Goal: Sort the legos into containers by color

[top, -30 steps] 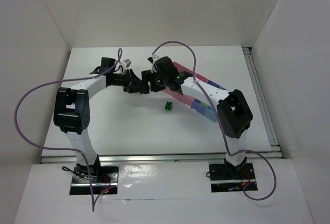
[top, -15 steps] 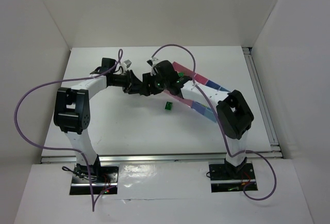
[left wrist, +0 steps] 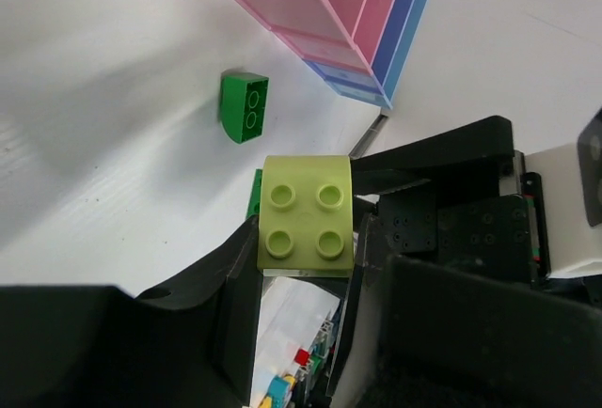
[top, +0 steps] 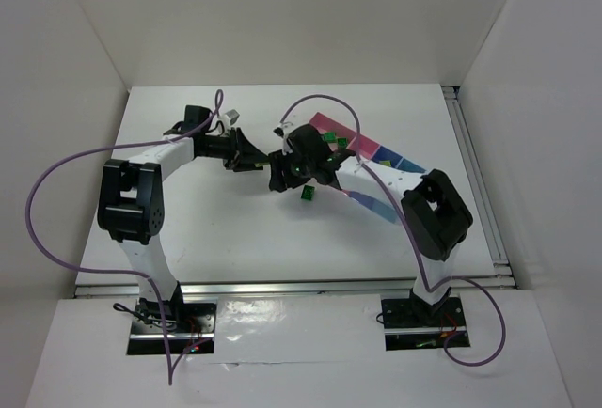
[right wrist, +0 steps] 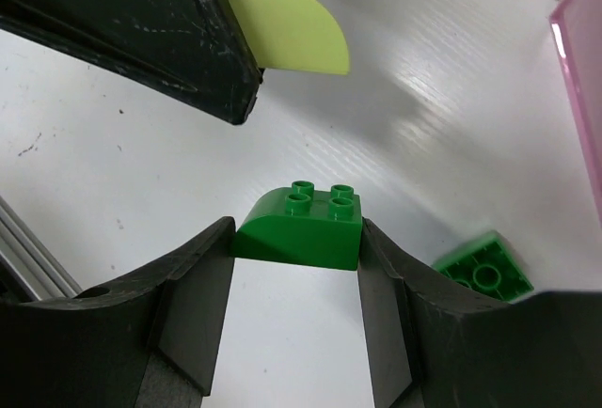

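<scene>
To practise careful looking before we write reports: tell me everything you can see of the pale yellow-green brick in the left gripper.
The pale yellow-green brick looks like smooth, slightly glossy plastic. Its flat top carries four round studs in a two-by-two square; the right wrist view shows one end curving down in a rounded slope. It is pinched on two opposite sides by the left gripper, shut on it, and appears held clear of the white table, touching nothing else.

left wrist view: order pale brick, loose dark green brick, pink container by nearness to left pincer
1. pale brick, clamped in the left pincer
2. loose dark green brick, just beyond, up-left
3. pink container, top of view
</scene>
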Controlling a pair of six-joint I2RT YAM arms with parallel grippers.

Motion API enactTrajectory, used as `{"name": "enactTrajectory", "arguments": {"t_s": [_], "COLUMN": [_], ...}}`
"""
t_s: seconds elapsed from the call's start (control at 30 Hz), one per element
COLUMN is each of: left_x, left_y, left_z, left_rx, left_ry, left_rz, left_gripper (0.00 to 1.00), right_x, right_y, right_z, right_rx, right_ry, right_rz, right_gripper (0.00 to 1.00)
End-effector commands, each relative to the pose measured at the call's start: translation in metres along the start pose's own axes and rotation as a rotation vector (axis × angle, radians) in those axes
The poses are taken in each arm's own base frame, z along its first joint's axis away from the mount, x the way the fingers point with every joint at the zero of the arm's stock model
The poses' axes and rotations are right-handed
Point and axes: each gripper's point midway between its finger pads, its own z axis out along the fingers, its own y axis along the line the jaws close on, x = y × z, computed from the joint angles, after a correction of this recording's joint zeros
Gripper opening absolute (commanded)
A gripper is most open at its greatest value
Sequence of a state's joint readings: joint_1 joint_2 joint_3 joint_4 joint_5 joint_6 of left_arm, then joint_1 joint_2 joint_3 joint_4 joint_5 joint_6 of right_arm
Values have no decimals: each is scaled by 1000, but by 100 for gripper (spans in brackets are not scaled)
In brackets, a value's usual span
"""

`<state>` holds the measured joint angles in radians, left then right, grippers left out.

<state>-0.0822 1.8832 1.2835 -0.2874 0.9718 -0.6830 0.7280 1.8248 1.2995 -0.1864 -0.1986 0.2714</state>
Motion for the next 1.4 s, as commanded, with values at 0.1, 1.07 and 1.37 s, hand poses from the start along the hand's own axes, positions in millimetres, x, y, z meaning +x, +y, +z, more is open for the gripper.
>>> {"name": "enactTrajectory", "arguments": {"t_s": [0.1,1.07,1.37], "left_x": [-14,12,41], "left_y": [-8,-70,-178], "left_z": [-8,57,158], "left_rx": [-42,-201,80], "left_ry": [-44,37,179], "left_rz": [69,406,581], "left_gripper": [0,0,0], "right_x": [-28,-86,-52], "right_y": [-8,-198,-218], "right_z": [-43,-143,-274], "right_rx": [83,706,942], "right_ry": [-100,-311,-543], "right_rz": [1,353,551], "right_gripper": [35,91,92]}}
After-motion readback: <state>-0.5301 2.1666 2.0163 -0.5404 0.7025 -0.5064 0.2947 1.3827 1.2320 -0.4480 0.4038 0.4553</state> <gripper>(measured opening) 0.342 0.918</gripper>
